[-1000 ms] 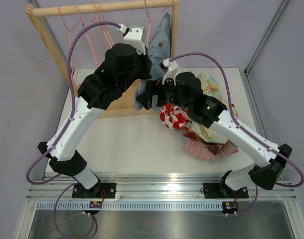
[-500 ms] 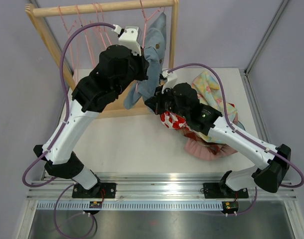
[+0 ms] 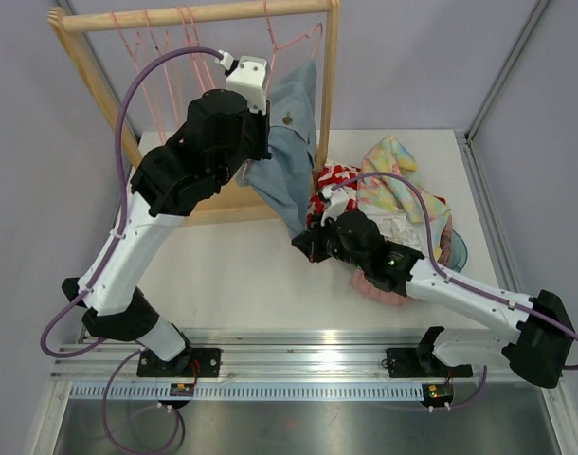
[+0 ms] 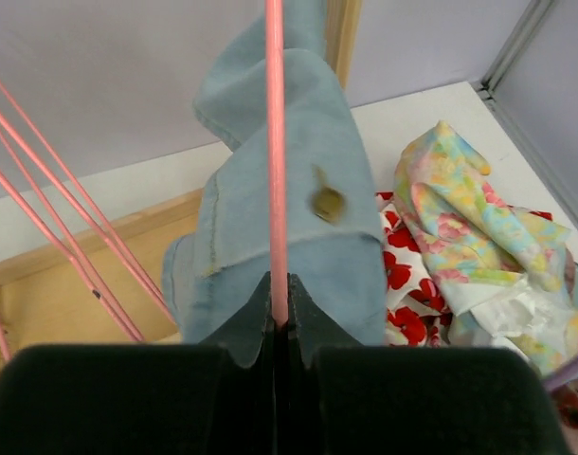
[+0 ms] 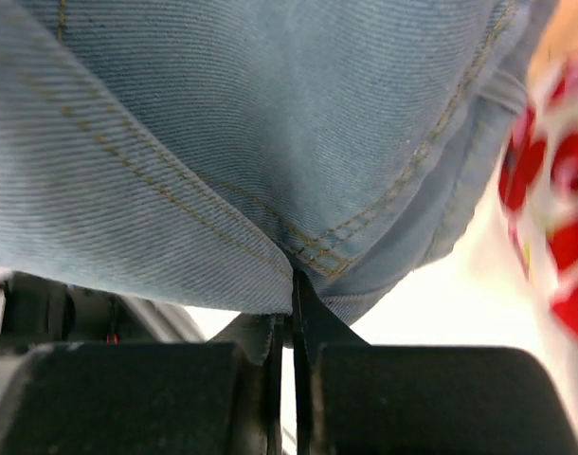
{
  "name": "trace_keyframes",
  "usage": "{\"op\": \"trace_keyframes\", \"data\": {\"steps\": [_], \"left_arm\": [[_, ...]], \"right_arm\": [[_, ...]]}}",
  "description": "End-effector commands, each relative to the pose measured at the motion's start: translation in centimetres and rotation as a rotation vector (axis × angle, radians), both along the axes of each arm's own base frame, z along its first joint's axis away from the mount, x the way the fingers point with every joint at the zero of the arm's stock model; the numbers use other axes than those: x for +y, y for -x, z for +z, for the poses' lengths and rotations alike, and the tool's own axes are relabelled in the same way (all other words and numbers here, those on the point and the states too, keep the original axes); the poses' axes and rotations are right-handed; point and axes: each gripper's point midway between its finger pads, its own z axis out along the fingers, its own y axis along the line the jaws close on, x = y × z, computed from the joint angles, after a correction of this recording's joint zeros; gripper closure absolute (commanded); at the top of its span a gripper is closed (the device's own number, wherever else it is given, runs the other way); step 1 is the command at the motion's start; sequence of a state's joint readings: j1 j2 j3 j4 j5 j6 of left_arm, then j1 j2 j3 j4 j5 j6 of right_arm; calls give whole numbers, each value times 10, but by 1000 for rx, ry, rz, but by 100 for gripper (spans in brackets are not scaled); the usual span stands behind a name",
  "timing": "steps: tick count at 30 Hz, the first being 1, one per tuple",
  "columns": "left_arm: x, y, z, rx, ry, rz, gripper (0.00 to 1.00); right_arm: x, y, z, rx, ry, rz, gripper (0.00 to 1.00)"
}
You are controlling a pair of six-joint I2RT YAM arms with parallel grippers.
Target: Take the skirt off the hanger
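Note:
A light-blue denim skirt [image 3: 287, 142] hangs off a pink wire hanger [image 3: 300, 42] at the right end of the wooden rack. My left gripper [image 4: 280, 301] is shut on the hanger's thin pink bar [image 4: 274, 142], with the skirt [image 4: 289, 190] draped just beyond the fingers. The right gripper [image 3: 304, 243] sits lower and nearer the table's front, shut on the skirt's stitched hem [image 5: 298, 242]. Denim [image 5: 270, 114] fills the right wrist view and stretches taut from the hanger down to those fingers.
The wooden rack [image 3: 194, 14] carries several more pink hangers [image 3: 147, 47] on its left. A heap of clothes lies on the table's right: red-flowered cloth [image 3: 341, 175], pastel floral fabric [image 3: 393, 166] and a pink garment [image 3: 379, 284]. A teal rim [image 3: 457, 248] shows beside the heap.
The right gripper has shut on the skirt's hem and drawn back toward the table's front, stretching the skirt off the rack. The left arm has shifted slightly left, still holding the hanger.

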State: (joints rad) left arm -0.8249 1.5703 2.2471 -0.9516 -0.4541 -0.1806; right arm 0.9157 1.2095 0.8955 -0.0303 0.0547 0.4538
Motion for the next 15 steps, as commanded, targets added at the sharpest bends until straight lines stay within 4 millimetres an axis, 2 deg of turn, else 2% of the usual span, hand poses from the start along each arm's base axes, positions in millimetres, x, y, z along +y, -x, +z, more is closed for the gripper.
{"op": "trace_keyframes", "data": {"steps": [1,3,6,8,11,12,13,14,15], "left_arm": [[53,16,126,-339,263,131,100],[53,14,120,-332,251,140,100],[55,13,117,-328,247,150,100],[55,14,112,-317,240,153,100],[54,15,100,-290,237,146,100],[53,15,96,-281,235,144,100],[53,15,92,-270,244,145,100],[49,12,79,-246,227,144,100],[52,16,79,-247,238,142,100]], "right_arm": [[-32,32,-37,110,98,-35,100],[-45,38,-39,117,122,-58,100],[-64,41,-18,84,114,-99,100],[-78,40,4,43,101,-140,100],[-113,30,50,-50,127,-272,100],[-132,23,82,-103,122,-361,100],[-145,20,101,-150,131,-401,100],[-156,18,119,-186,128,-446,100],[-176,13,159,-249,92,-538,100]]}}
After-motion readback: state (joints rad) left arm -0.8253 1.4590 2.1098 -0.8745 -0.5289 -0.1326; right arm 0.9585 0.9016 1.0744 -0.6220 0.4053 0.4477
